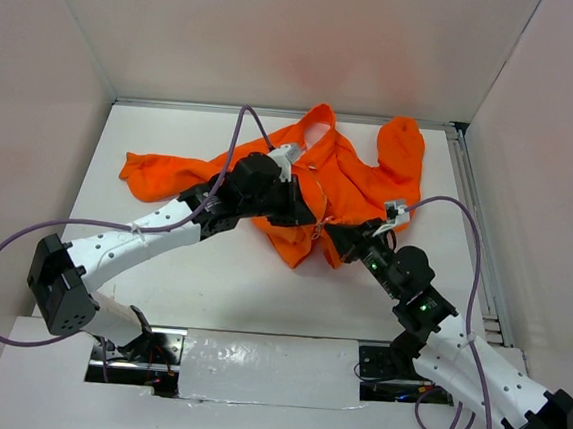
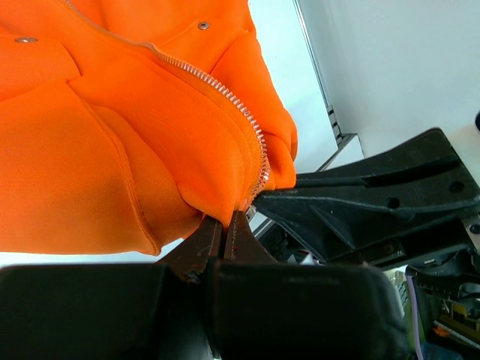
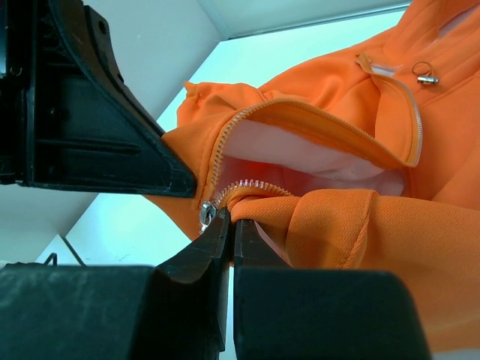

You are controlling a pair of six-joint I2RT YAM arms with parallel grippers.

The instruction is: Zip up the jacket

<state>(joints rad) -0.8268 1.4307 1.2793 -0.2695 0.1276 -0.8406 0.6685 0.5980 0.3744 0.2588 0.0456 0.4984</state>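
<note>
White table (image 1: 231, 280), bare near the arms. Left gripper (image 2: 225, 223) and right gripper (image 3: 229, 219) each clamped on the jacket (image 1: 356, 170) hem at the zipper (image 2: 225, 94) foot. Jacket lies mid-table toward the back, front open. Pale walls (image 1: 282, 33) beyond.

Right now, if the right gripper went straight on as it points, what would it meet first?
The jacket: the right gripper is shut on its zipper edge, so more orange fabric lies ahead; depth beyond unclear.
</note>
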